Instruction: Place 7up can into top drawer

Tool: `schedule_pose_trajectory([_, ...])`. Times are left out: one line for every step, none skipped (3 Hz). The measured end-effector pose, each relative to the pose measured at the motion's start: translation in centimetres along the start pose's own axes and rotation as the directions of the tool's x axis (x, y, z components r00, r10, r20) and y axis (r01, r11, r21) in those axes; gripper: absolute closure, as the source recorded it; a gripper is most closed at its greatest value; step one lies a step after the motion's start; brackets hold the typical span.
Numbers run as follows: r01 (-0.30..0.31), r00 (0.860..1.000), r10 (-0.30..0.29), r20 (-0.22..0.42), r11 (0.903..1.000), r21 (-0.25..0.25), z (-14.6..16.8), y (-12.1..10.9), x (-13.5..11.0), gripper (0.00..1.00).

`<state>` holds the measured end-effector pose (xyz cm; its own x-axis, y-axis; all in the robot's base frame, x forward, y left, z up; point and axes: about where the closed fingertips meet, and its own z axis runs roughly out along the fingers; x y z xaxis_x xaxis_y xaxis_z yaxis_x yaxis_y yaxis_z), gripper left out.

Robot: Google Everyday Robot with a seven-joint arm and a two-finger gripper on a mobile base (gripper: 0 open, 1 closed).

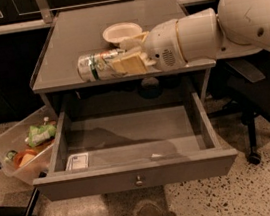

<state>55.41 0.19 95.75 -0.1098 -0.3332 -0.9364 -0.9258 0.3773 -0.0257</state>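
The 7up can, pale green and white, lies on its side in my gripper, which is shut on it. I hold it in the air in front of the grey table's front edge, above the back of the open top drawer. The drawer is pulled out wide, with a small round knob on its front panel. A small white packet lies in its front left corner. My white arm reaches in from the right.
A white bowl sits on the grey table top. A clear plastic bin with snack packets stands on the floor at left. A black office chair is at right.
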Motion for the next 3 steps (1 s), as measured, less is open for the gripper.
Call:
schedule_pose_trajectory([-0.052,0.991,0.05,-0.127,0.9985,-0.016,0.4,1.6,5.7,1.0])
schedule_pose_trajectory([-0.117,0.957,0.114,-0.268,0.9931,0.005,1.4,0.8,13.6,1.0])
schedule_pose_trajectory([-0.146,0.922,0.143,-0.361,0.9891,0.02,2.3,-0.9,21.5,1.0])
